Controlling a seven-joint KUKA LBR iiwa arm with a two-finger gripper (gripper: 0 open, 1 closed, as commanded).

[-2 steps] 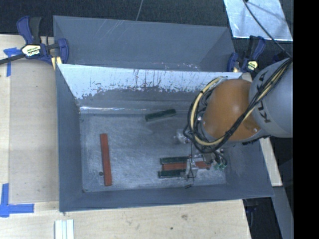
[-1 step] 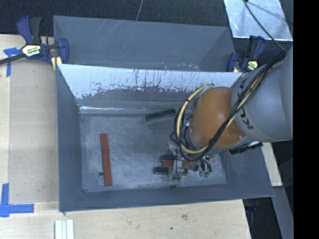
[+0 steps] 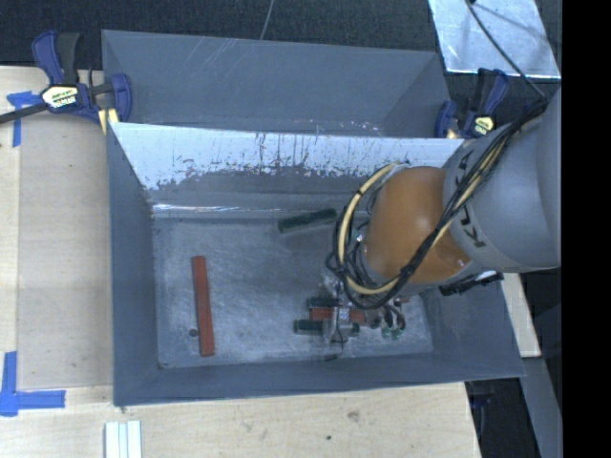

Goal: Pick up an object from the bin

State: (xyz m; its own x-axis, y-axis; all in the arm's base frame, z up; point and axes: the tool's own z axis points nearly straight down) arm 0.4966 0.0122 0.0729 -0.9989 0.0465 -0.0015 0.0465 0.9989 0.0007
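My gripper (image 3: 336, 324) is low over the bin floor at the front right, under the arm's orange cover. Small dark pieces with a red part (image 3: 319, 306) lie right at its left side, touching or nearly touching it; I cannot tell whether they are gripped. A dark slim pen-like thing (image 3: 305, 221) lies at the back middle, apart from the gripper. A long red-brown stick (image 3: 201, 305) lies lengthwise near the bin's left wall, far from the gripper.
The arm with its cables covers the bin's right side. A small greenish thing (image 3: 391, 326) shows just right of the gripper. Bare floor stretches between the red-brown stick and the gripper.
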